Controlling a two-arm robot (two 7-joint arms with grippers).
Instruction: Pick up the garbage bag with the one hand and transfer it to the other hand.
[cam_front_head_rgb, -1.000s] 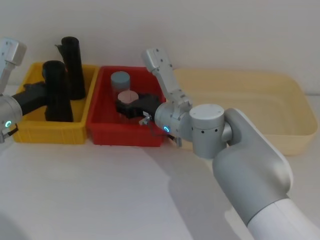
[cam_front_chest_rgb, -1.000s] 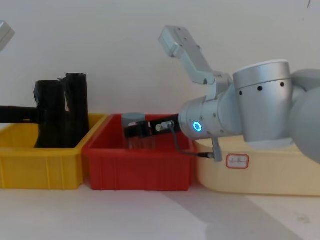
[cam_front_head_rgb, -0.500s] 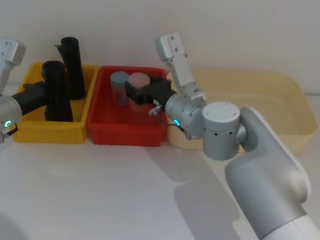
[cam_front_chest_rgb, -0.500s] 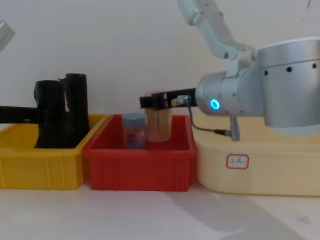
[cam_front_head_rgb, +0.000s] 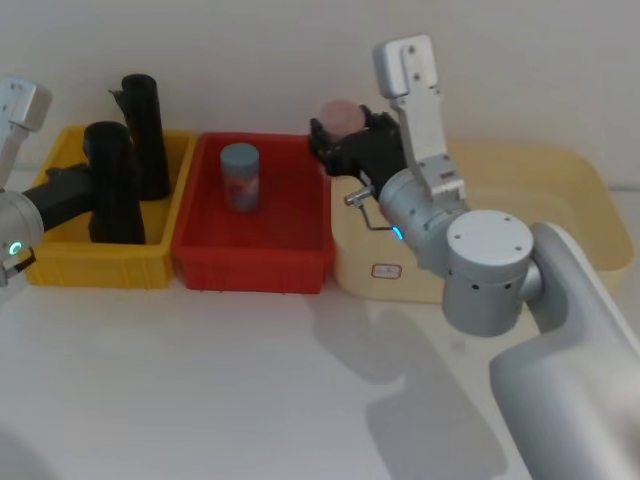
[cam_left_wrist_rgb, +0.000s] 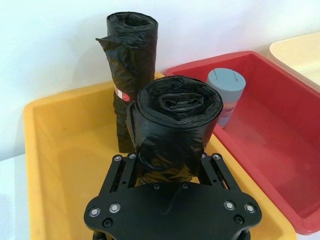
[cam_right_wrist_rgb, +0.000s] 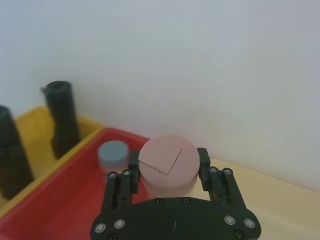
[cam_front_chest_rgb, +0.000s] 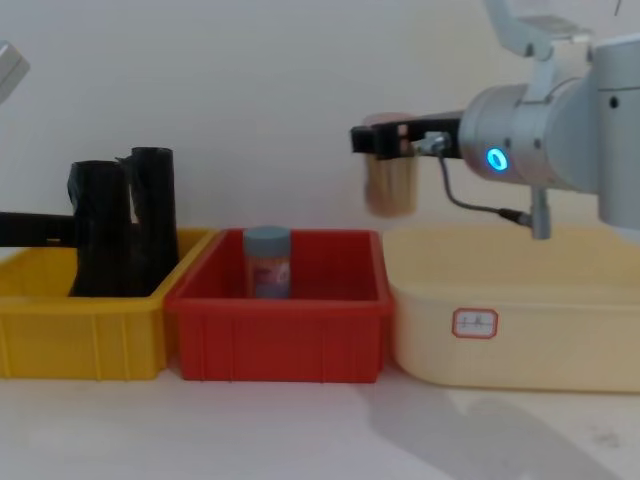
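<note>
Right gripper (cam_front_head_rgb: 343, 140) had lifted its clamped jar (cam_right_wrist_rgb: 166, 165) rightward; left gripper (cam_left_wrist_rgb: 167, 167), nearer, held the upright bag (cam_left_wrist_rgb: 172, 115) between its fingers (cam_left_wrist_rgb: 121, 172).

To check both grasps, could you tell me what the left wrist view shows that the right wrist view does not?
The left wrist view gives the left gripper clamped on the garbage bag, seen from above its rolled top. The right wrist view instead gives the right gripper shut on a pink-lidded jar. Both share the slimmer black roll, the blue-lidded jar, the red bin and the yellow bin.
</note>
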